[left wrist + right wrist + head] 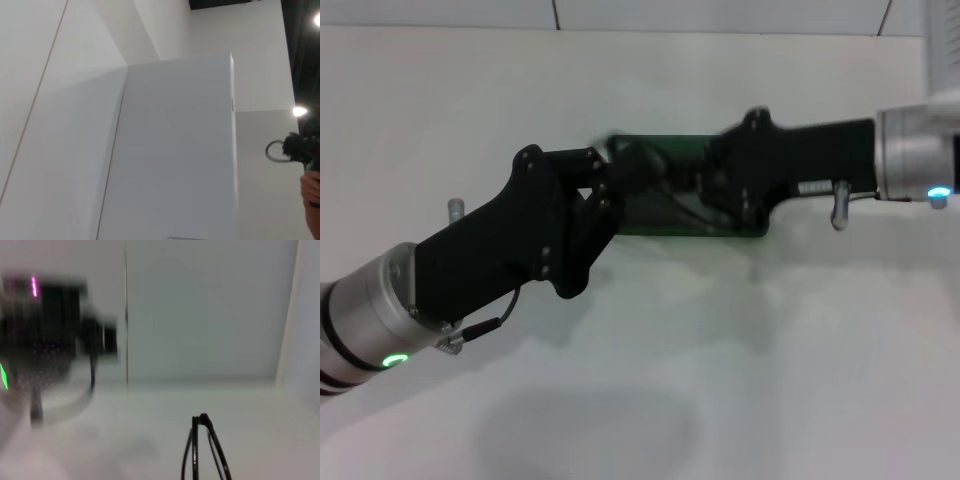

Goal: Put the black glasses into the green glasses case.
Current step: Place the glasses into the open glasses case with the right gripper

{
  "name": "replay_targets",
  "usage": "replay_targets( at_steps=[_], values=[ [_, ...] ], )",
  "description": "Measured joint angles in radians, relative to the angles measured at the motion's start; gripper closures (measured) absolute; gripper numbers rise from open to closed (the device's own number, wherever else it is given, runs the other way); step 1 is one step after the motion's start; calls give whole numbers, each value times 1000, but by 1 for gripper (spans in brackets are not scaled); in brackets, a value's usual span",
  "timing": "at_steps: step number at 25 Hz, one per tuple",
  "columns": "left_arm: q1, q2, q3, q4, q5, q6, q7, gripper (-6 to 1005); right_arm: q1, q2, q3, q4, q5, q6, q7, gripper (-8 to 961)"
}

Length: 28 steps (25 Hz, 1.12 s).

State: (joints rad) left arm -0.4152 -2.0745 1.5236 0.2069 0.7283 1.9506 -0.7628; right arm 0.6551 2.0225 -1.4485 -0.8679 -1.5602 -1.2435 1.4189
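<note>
Two grippers met over the case [745,226] at the table's [720,380] middle. Your left gripper [620,180] came in from 8 o'clock, your right gripper [705,185] from 3 o'clock. Both were closed. In the right wrist view the glasses [205,450] stood out just ahead of that camera, apparently carried by the right gripper, though the grip itself was hidden. Expect them to be light, thin and easily bent, with slippery lenses. I would hold the frame at the bridge or hinge, never the lenses.
</note>
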Motion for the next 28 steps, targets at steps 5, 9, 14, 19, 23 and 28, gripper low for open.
replay_targets(
  at_steps=[5, 9, 14, 19, 23, 28],
  values=[
    [4, -4, -1, -5, 0, -1, 2, 980, -24, 0, -106, -247, -339, 110, 264, 896],
    [5, -8, -2, -6, 0, -5, 4, 980, 18, 4, -166, -282, -511, 159, 372, 895],
    [12, -10, -3, -16, 0, -7, 7, 980, 80, 5, -214, -247, -587, 213, 405, 895],
    [20, -10, -3, -17, -1, -9, 8, 980, 138, 6, -252, -184, -606, 275, 409, 894],
    [21, -12, -3, -17, -1, -9, 8, 980, 169, 5, -265, -141, -613, 302, 411, 894],
    [24, -12, -3, -18, -5, -9, 8, 980, 192, 5, -313, -96, -616, 360, 413, 894]
  ],
)
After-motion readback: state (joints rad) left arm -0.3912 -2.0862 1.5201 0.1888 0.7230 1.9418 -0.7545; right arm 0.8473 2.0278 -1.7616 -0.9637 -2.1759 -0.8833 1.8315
